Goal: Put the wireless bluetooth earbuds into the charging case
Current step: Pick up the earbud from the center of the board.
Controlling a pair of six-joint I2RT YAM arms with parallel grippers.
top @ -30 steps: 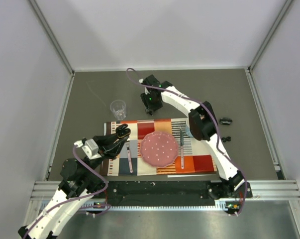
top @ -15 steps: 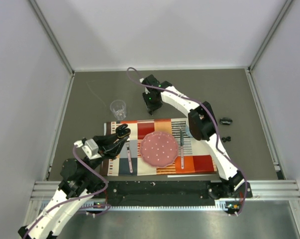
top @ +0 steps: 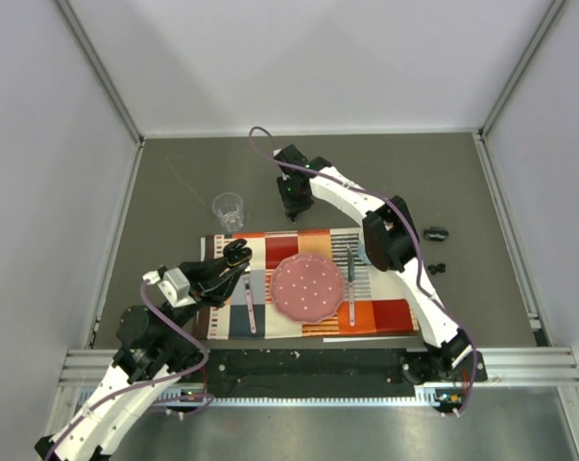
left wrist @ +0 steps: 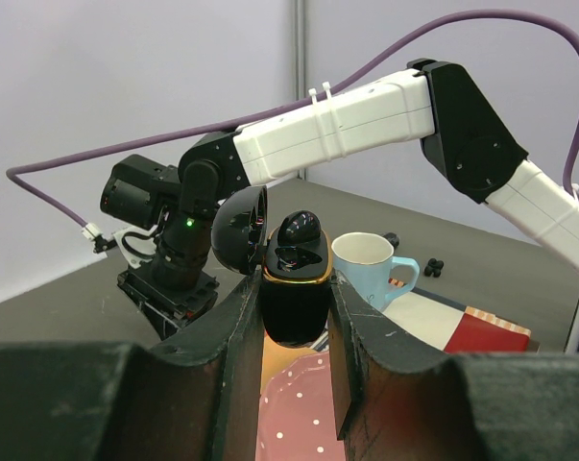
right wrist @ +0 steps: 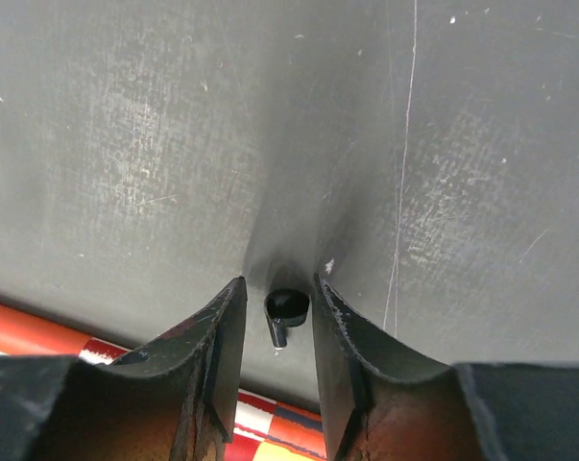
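Black charging case (left wrist: 294, 312) clamped in left tool (left wrist: 295, 285) (lid (left wrist: 239, 230) up); right tool (right wrist: 277, 284) parted astride an earbud (right wrist: 286, 309), seemingly untouched.

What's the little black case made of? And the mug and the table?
The case looks like hard glossy black plastic: light glints off it, and a thin gold-coloured band rims its opening. The mug seems glazed ceramic, pale blue outside, white inside, smoothly shiny. The table is a dull dark grey sheet with pale scratches; rubber or plastic, I cannot tell.
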